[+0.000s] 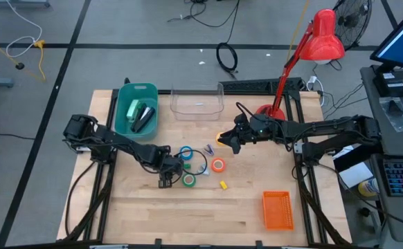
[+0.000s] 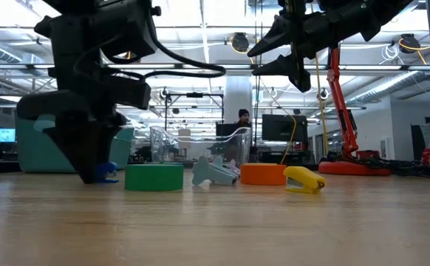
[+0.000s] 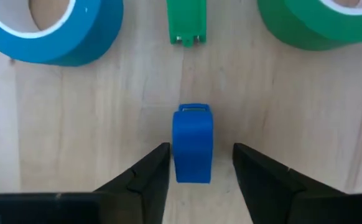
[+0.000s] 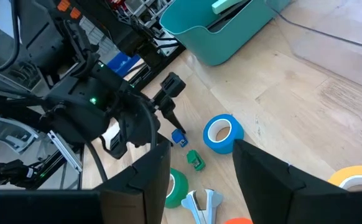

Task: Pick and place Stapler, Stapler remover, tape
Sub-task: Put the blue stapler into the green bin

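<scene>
My left gripper (image 3: 198, 152) points down at the table, open, with one finger on each side of a small blue stapler (image 3: 192, 143) and a gap on both sides. The blue tape (image 3: 50, 31), the green tape (image 3: 318, 22) and a small green stapler (image 3: 186, 22) lie flat just beyond it. The orange tape (image 1: 218, 164) and the grey stapler remover (image 2: 215, 171) lie farther right. The yellow tape (image 4: 358, 177) lies under my right gripper (image 1: 224, 142), which hangs open high above the table. A dark stapler (image 1: 143, 119) lies in the teal bin (image 1: 125, 104).
A clear container (image 1: 196, 104) stands at the far edge beside the teal bin. A small yellow stapler (image 1: 224, 185) lies near the orange tape. An orange basket (image 1: 278, 209) sits at the near right. A red lamp (image 1: 305, 48) rises at the far right.
</scene>
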